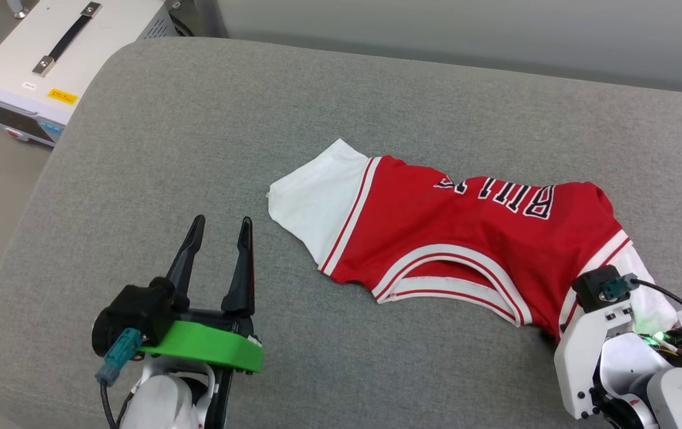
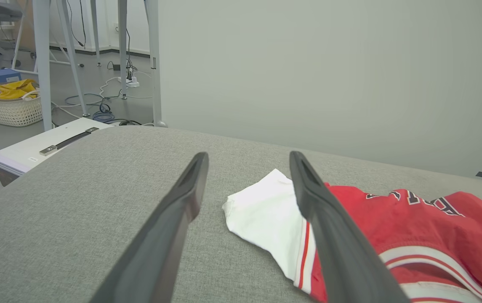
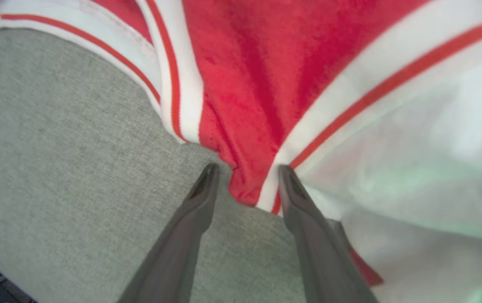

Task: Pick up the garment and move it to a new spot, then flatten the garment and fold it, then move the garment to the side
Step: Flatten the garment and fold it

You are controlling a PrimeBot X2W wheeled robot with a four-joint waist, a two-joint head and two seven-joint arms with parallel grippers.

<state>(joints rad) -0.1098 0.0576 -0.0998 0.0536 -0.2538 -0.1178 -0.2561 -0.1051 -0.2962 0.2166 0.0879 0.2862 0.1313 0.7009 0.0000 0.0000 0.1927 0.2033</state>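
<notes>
Garment (image 1: 472, 238): red, white-sleeved, stripe-trimmed, loosely rumpled.

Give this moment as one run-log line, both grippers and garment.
left gripper: open, empty, above cushion | right gripper: closing, astride garment edge | garment: lying on cushion

The garment (image 1: 466, 238) is lying on the right half of the table (image 1: 198, 149), with the left hand (image 1: 223, 221) sitting to its left. The right hand (image 3: 248, 170) is straddling the garment's near right edge. A box (image 1: 61, 53) is standing off the table's far left corner.
</notes>
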